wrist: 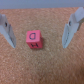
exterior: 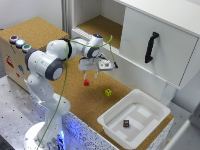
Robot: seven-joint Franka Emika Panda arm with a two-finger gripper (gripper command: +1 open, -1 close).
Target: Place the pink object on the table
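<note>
The table takes up most of what I can see, a broad flat surface of brown speckled cork running across the middle of the room. Above it, towards the exterior view's right, stands a big white cabinet with a black handle on its door. The white arm rises from its base at the exterior view's lower left and bends over the cork, a green cable trailing along it. On the exterior view's left sits a cork-topped box with coloured buttons on its top. Down at the lower right a white plastic tub rests at the table's edge, and a small dark cube lies on its floor.

The gripper hangs above the table with its two fingers spread wide apart, closed on nothing. In the wrist view the fingers stand well clear on either side of the pink object.

A small yellow cube lies on the cork between the tub and the gripper. The pink object sits flat on the table just below the open fingertips, touching neither of them, with a dark mark on its upper face.
</note>
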